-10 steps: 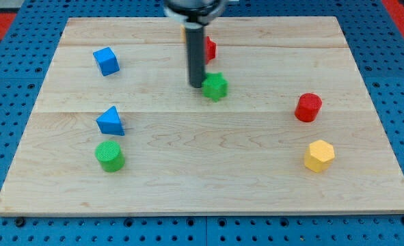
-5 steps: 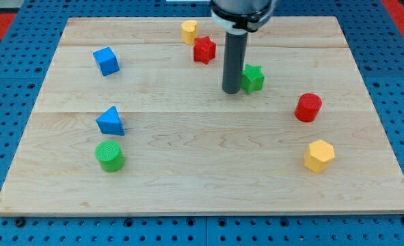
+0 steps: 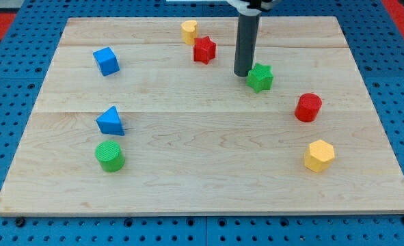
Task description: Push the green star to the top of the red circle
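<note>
The green star [image 3: 260, 77] lies on the wooden board, right of centre in the upper half. The red circle [image 3: 308, 107] is a short red cylinder to the star's lower right, about a block's width away. My tip [image 3: 243, 74] sits just at the star's left edge, touching or nearly touching it. The dark rod rises from the tip to the view's top.
A red star [image 3: 204, 50] and a yellow heart [image 3: 189, 31] lie at the upper middle. A yellow hexagon [image 3: 318, 156] sits at the lower right. A blue cube [image 3: 106, 61], blue triangle [image 3: 111, 121] and green cylinder [image 3: 110, 156] are on the left.
My tip has moved right and slightly up, pushing the green star to the right, closer to the red circle. The other blocks have not moved.
</note>
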